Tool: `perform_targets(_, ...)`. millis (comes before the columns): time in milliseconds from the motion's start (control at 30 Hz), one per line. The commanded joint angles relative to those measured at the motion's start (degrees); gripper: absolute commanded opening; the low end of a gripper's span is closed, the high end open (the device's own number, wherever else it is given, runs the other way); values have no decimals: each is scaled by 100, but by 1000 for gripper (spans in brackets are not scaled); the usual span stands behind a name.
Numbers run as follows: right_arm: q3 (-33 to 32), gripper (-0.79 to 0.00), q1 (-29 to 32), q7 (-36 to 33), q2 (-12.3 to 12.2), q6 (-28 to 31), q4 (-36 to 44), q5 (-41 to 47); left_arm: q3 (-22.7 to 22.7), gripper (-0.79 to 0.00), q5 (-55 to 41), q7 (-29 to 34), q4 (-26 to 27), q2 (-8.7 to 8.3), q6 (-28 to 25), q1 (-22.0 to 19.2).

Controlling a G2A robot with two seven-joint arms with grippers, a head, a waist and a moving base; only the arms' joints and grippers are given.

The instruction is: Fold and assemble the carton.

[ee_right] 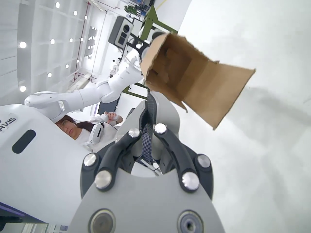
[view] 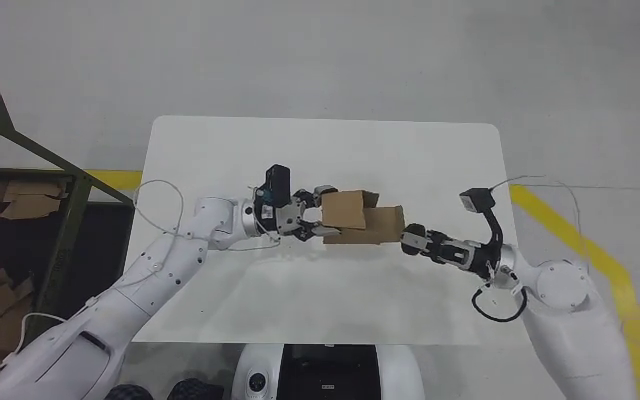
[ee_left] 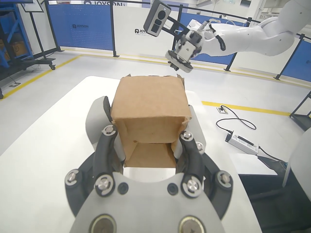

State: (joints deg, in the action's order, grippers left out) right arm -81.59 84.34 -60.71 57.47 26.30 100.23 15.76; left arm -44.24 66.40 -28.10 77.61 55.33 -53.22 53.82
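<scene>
A brown carton (view: 352, 216) hangs above the middle of the white table (view: 440, 160), lying on its side. My left gripper (view: 308, 219) is shut on it, one finger (ee_left: 106, 112) on each side wall of the carton (ee_left: 150, 98). Its far end is open, with one flap (ee_right: 218, 95) folded outward and the hollow inside (ee_right: 175, 66) showing. My right gripper (view: 405, 238) is at that open end, shut with its fingers pressed together (ee_right: 148, 100) just short of the carton's rim. The same gripper (ee_left: 177, 67) appears beyond the carton's far edge in the left wrist view.
A green-framed bin (view: 40, 200) with cardboard pieces stands off the table's left side. Yellow tape (view: 560, 240) runs along the floor to the right. A power supply and cable (ee_left: 241, 143) lie on the floor beside the table.
</scene>
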Motion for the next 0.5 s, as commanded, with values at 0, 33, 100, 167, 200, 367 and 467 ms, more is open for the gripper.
perform_targets(0, 93, -785, 10, 84, 6, -92, 71, -147, -33, -296, 7, 2, 8, 8, -7, 17)
perform_targets(33, 126, -785, 1, 108, 7, -124, 82, -198, -48, -296, 12, 2, 22, 13, -14, 26)
perform_targets(100, 191, -785, -41, 134, 8, -179, 64, -287, -67, -296, 28, -4, 60, 24, -41, 49)
perform_targets(167, 273, -785, -116, 210, 17, -222, 22, -391, -84, -286, 37, -1, 84, 35, -78, 68)
perform_targets(200, 318, -785, -160, 256, 22, -244, 7, -432, -90, -292, 60, 11, 101, 41, -87, 73)
perform_targets(367, 534, -785, -402, 400, 53, -310, -74, -515, -126, -292, 126, 3, 144, 68, -157, 118)
perform_targets(467, 719, -785, -575, 399, 77, -372, -116, -538, -146, -299, 158, -19, 155, 87, -195, 139)
